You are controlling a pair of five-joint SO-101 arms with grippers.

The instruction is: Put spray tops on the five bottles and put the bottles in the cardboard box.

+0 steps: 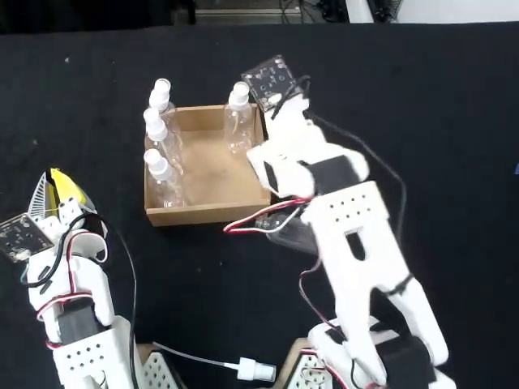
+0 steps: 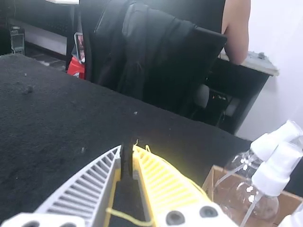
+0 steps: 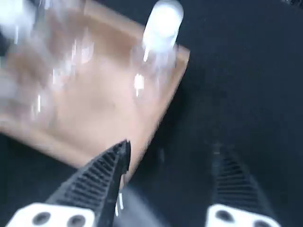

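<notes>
The right gripper (image 3: 172, 150) has its jaws apart and empty, just beside the right wall of the cardboard box (image 1: 203, 213), which holds four capped bottles (image 1: 166, 180). A clear shape under the right arm, apparently the fifth bottle (image 1: 285, 233), lies off the box's near right corner. The loose spray top (image 1: 256, 371) lies well back between the arm bases, long axis across the table, tube toward the left base. The left gripper (image 1: 55, 188), jaws together, is likewise well apart from it.
</notes>
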